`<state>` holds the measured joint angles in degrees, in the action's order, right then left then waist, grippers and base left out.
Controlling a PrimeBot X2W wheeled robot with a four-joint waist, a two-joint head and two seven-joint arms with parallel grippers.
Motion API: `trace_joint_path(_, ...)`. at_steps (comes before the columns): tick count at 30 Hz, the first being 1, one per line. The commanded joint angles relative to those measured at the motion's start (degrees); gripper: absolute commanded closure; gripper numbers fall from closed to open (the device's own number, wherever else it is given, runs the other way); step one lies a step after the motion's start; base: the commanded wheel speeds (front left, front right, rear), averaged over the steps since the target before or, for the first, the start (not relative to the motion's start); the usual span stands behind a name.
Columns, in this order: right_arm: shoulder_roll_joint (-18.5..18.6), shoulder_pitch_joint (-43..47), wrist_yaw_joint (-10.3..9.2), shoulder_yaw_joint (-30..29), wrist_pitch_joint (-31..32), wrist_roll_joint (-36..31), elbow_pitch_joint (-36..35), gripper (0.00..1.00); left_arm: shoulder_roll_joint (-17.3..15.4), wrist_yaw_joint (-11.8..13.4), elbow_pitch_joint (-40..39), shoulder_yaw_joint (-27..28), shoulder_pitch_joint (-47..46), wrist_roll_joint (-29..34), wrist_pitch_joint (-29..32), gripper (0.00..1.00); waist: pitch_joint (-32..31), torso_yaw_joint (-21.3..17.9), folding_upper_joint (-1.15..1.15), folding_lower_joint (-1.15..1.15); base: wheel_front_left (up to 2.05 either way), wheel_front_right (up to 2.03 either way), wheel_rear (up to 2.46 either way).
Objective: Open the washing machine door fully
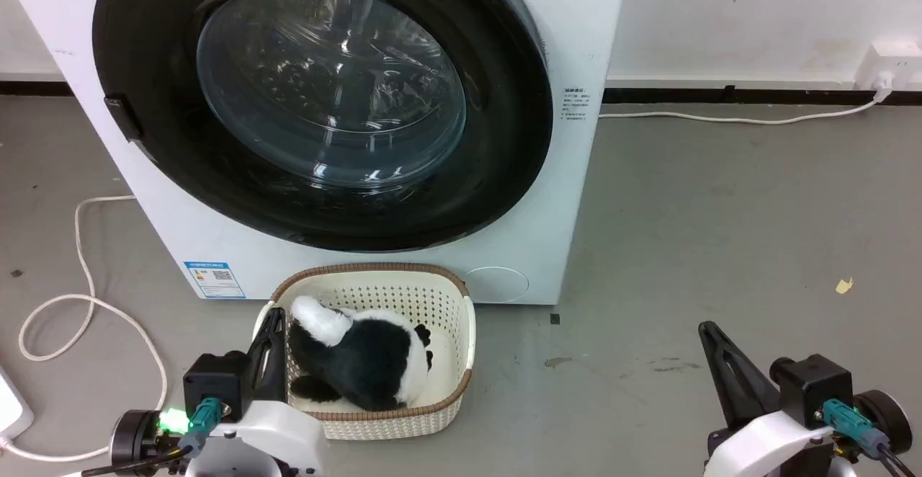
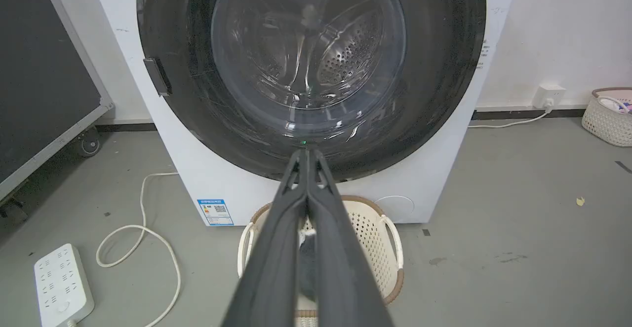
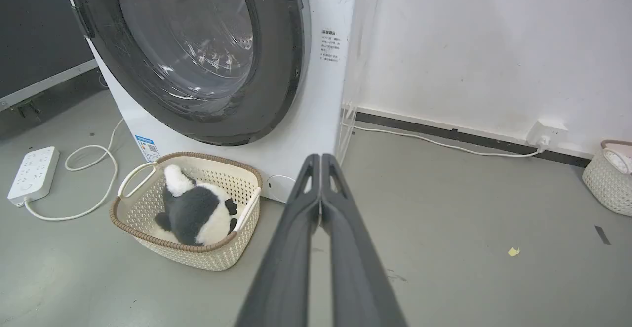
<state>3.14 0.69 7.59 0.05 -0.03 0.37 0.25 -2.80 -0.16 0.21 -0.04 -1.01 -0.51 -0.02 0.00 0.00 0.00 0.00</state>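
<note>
Through the door [image 2: 444, 70], the left wrist view is showing drum holes [image 2: 348, 58], the head view glare; left fingers [image 2: 274, 248] and right fingers [image 3: 291, 248] are pressing together, empty.

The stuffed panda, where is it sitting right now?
In the head view, the stuffed panda lies in the cream basket below the washing machine door, beside the left gripper.

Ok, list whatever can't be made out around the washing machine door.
The washing machine door: top cut off by the upper edge, head view.
The blue-white label: print too small to read, head view.
The small sticker right of the door: text too small, head view.
The basket: contents mostly hidden behind the left hand, left wrist view.
</note>
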Motion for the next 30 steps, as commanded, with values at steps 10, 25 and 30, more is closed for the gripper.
trace_joint_path(10, -0.3, -0.7, -0.10, 0.0, 0.0, -0.4, -0.2, 1.00, -0.1, 0.2, -0.2, 0.0, 1.0, 0.5, 0.0, 1.00, 0.0, 0.0, 0.00, 0.00, 0.00, 0.00, 0.00)
trace_joint_path(25, -0.3, -0.7, -0.10, 0.0, 0.0, -0.4, -0.2, 1.00, -0.1, 0.2, -0.2, 0.0, 1.0, 0.5, 0.0, 1.00, 0.0, 0.0, 0.00, 0.00, 0.00, 0.00, 0.00)
trace_joint_path(30, -0.3, -0.7, -0.10, 0.0, 0.0, -0.4, -0.2, 1.00, -0.1, 0.2, -0.2, 0.0, 1.0, 0.5, 0.0, 1.00, 0.0, 0.0, 0.00, 0.00, 0.00, 0.00, 0.00)
